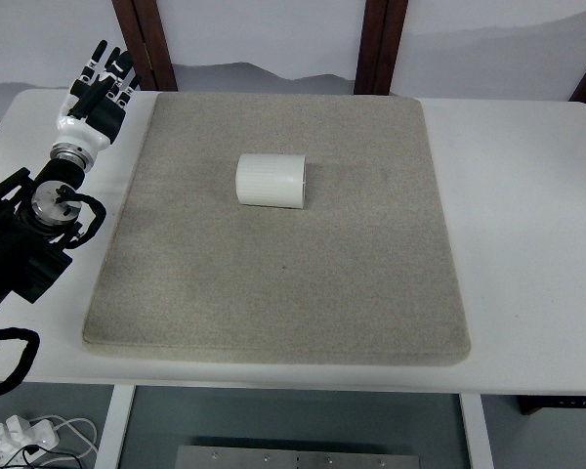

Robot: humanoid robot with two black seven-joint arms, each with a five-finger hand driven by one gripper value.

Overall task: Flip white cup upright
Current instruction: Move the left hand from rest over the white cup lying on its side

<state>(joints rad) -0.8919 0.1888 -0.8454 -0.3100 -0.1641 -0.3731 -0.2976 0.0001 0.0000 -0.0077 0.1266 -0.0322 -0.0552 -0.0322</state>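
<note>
A white counter [527, 244] fills most of the top view, and nearly all of its middle is covered by a large grey mat [273, 293]. On the mat, a little above and left of its centre, the white cup [271, 181] is found lying on its side, well clear of every mat edge and touched by nothing.

The left arm is seen coming in from the left edge, with the left hand [98, 88] held over the bare counter just off the mat's upper left corner. Its fingers are extended and loosely spread toward one o'clock, and nothing is held in them. No right arm or right hand is shown, so the left hand is judged the only one placed to act.

From the left hand, the cup is placed at about four o'clock, well apart, with a stretch of mat between them. The long axis of the cup is laid nearly along the three-to-nine o'clock line, tilted only slightly. Which end is the mouth cannot be told with confidence: neither an opening nor a base is clearly shown from this steep angle, though the three o'clock end appears slightly wider.

The flip is judged not yet begun. A reach toward four o'clock is called for, and the cup would most likely be approached across its ribbed side.
</note>
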